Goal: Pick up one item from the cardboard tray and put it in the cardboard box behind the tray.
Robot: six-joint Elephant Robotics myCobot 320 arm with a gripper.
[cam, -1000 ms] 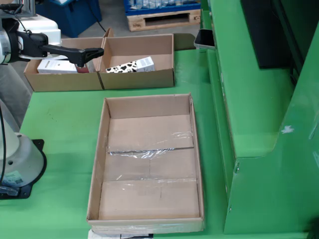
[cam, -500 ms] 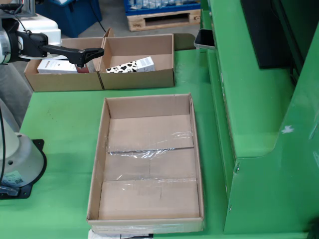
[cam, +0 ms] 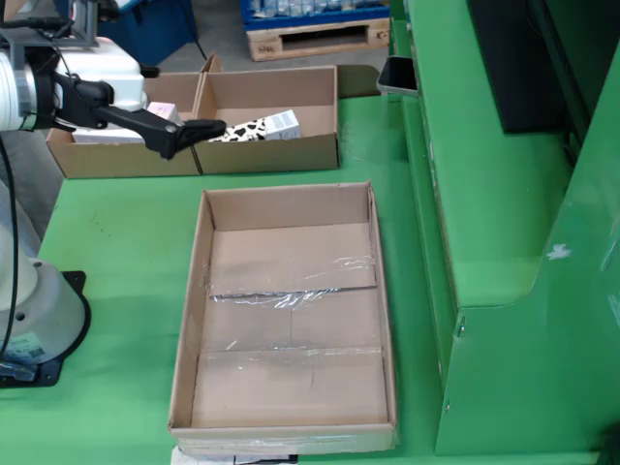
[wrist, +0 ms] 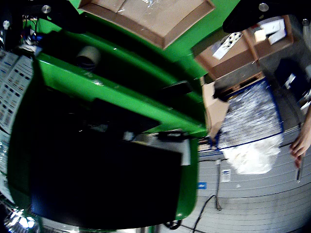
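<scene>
In the side view the cardboard tray [cam: 291, 310] lies flat on the green table, and I see only strips of clear tape inside it. Behind it stands the cardboard box [cam: 271, 155], holding a cow-patterned carton [cam: 242, 130] and a white carton [cam: 283, 122]. My gripper [cam: 194, 131] hovers over the box's left part, fingers pointing right, with nothing between them. In the view that rides on the gripper, the fingers [wrist: 262, 14] stand far apart at the top corners, so the gripper [wrist: 150, 12] is open. The tray [wrist: 150, 22] and the box [wrist: 243, 48] appear there too.
A second cardboard box [cam: 116, 150] with small packs adjoins the first on the left. My base [cam: 29, 310] stands left of the tray. A green machine frame [cam: 504, 242] with a black screen [cam: 513, 58] borders the right. A person's hand [wrist: 302, 143] shows at the right edge.
</scene>
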